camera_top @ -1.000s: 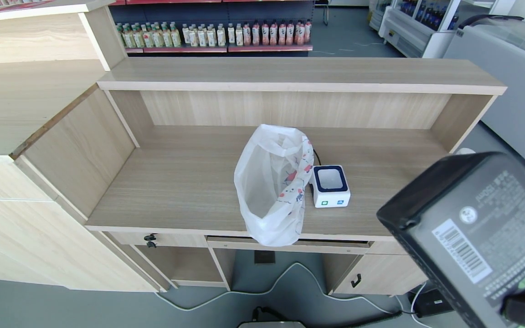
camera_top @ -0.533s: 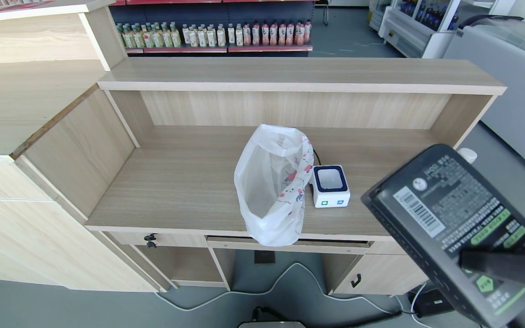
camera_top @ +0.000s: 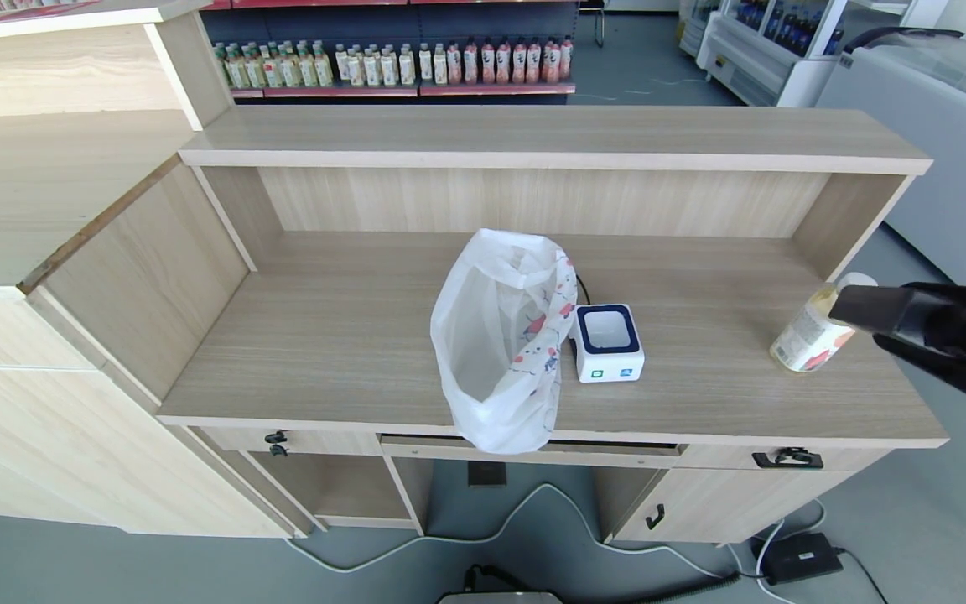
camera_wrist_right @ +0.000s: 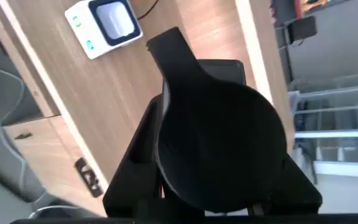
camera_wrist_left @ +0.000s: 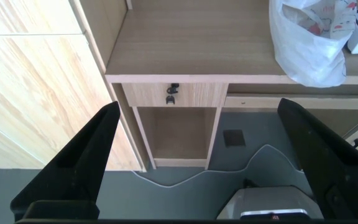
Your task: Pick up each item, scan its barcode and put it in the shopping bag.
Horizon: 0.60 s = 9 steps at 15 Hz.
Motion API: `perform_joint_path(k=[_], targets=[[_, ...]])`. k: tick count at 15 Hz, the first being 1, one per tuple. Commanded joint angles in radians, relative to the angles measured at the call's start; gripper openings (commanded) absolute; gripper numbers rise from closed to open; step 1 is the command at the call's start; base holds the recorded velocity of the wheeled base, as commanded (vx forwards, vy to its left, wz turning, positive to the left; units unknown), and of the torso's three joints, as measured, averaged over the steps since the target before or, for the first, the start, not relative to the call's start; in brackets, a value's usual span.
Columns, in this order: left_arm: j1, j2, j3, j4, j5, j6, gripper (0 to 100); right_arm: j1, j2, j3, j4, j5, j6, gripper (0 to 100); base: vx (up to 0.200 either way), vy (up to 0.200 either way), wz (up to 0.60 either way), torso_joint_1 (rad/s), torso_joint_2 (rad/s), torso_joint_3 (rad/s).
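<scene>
The pale, cylindrical bottle [camera_top: 810,334], white-capped, stood near the right end of the wood-grain counter [camera_top: 340,335]. At its 3 o'clock hung the right claw [camera_top: 869,319], black and angular (whether it gripped anything could not be told). Well off at the bottle's 9 o'clock sat the boxy white scanner [camera_top: 609,342]. Just beside that, again at 9 o'clock, stood the crinkled white plastic shopping bag [camera_top: 491,335], mouth open. The left claw [camera_wrist_left: 197,106] was spread wide and empty.
</scene>
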Motion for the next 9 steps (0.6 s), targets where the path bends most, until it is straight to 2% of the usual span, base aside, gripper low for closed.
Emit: perform_joint_path(k=[1,3,5,7,9], targets=[[0.000,0.000,0.001,0.000,0.000,0.000,100,-0.117,-0.007,-0.019,0.091,0.069,0.072,0,0.000,0.000,0.00,0.000,0.00,0.000],[0.000,0.000,0.001,0.000,0.000,0.000,100,-0.206,-0.003,-0.049,0.151,0.152,0.081,0,0.000,0.000,0.00,0.000,0.00,0.000],[0.000,0.000,0.001,0.000,0.000,0.000,100,-0.267,-0.005,-0.083,0.210,0.164,0.136,0,0.000,0.000,0.00,0.000,0.00,0.000],[0.000,0.000,0.001,0.000,0.000,0.000,100,-0.273,0.009,-0.097,0.218,0.160,0.210,0,0.000,0.000,0.00,0.000,0.00,0.000],[0.000,0.000,-0.001,0.000,0.000,0.000,100,-0.269,0.026,-0.106,0.210,0.163,0.279,0,0.000,0.000,0.60,0.002,0.00,0.002]])
